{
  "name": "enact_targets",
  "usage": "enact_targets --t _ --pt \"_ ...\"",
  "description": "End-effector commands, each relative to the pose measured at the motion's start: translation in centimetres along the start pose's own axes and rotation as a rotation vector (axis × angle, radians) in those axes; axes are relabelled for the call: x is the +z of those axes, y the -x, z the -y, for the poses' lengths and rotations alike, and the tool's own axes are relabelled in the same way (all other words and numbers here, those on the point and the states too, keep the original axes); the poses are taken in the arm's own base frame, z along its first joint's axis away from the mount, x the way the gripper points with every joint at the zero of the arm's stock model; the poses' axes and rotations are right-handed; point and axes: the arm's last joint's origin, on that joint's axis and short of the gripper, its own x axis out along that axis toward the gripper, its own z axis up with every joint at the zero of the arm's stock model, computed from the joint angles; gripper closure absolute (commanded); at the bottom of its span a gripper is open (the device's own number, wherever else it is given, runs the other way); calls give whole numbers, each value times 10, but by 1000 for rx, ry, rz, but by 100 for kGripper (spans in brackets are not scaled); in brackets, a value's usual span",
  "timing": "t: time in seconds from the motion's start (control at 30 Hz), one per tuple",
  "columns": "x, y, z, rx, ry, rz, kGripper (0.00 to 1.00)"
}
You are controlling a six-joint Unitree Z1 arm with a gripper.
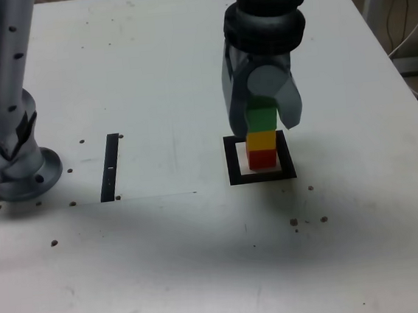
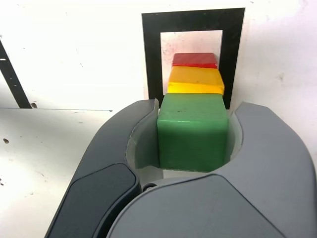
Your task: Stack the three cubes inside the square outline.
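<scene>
The three cubes stand as one column inside the square outline [image 1: 233, 176] [image 2: 151, 54]. The red cube [image 1: 262, 158] [image 2: 194, 60] is at the bottom, the yellow cube [image 1: 261, 140] [image 2: 195, 79] sits on it, and the green cube [image 1: 263, 116] [image 2: 193, 131] is on top. My gripper [image 1: 264, 111] [image 2: 194, 136] hangs straight over the column. Its grey jaws press against two opposite sides of the green cube, so it is shut on that cube. The green cube rests flush on the yellow one, and the column looks upright.
The arm's grey base [image 1: 14, 168] stands at the exterior view's left. A thin black strip [image 1: 110, 166] lies between the base and the outline. White cables [image 1: 404, 34] hang beyond the table's edge at the exterior view's right. Small dark specks dot the white table [image 1: 167, 264].
</scene>
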Motion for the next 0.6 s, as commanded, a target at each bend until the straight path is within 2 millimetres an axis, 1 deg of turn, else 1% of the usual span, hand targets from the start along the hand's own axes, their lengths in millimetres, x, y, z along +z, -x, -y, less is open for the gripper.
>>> enact_targets --t 0.0,0.07,0.13,0.57 --pt "-2 1 0 2 2 3 13" --pt "-3 0 0 4 4 0 4" --pt "-3 0 0 5 5 -3 1" --pt "-6 5 -1 12 7 16 1"
